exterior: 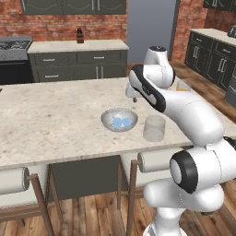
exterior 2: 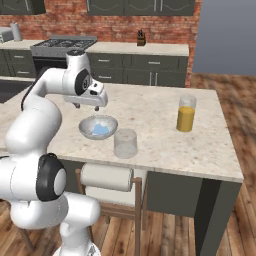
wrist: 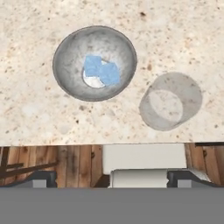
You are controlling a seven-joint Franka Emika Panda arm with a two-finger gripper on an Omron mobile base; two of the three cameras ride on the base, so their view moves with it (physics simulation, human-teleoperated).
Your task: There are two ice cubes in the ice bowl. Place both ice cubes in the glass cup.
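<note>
Left base view. Table (exterior: 55,120): pale speckled stone, carrying everything listed. Bowl (exterior: 119,120): shallow, grey, speckled, standing below the gripper (exterior: 134,96) and a little nearer the table's front edge. Contents: two cubes (exterior: 120,122), light blue, lying together on the bottom. Cup (exterior: 154,127): clear tumbler, upright, just beside the bowl, nothing seen inside. Jaws: pointing down, well above the bowl rim, carrying nothing; their spread cannot be told here.

Right base view. Gripper (exterior 2: 89,106) hangs over the bowl's (exterior 2: 98,127) far rim. Cubes (exterior 2: 101,129) read as one blue patch in the bowl. Cup (exterior 2: 125,143) stands nearer the front edge than the jaws, close by the bowl but apart from it. Juice glass (exterior 2: 186,113): amber liquid to about half, well off to the side, no part of the job.

Hand view. Looking straight down. Bowl (wrist: 94,62) in the upper part of the view, both cubes (wrist: 101,71) at its centre, touching, one partly overlapping the other. Cup (wrist: 171,101) to one side, mouth open, empty.

Handling, as judged. Cubes: small, light, rigid, probably slick, so likely to squirt out of a skewed pinch. Take one at a time across two flat opposite faces, low on the body. Their contact leaves little room for a finger between them; the outer faces look freer. Cup: light, may tip if knocked.
</note>
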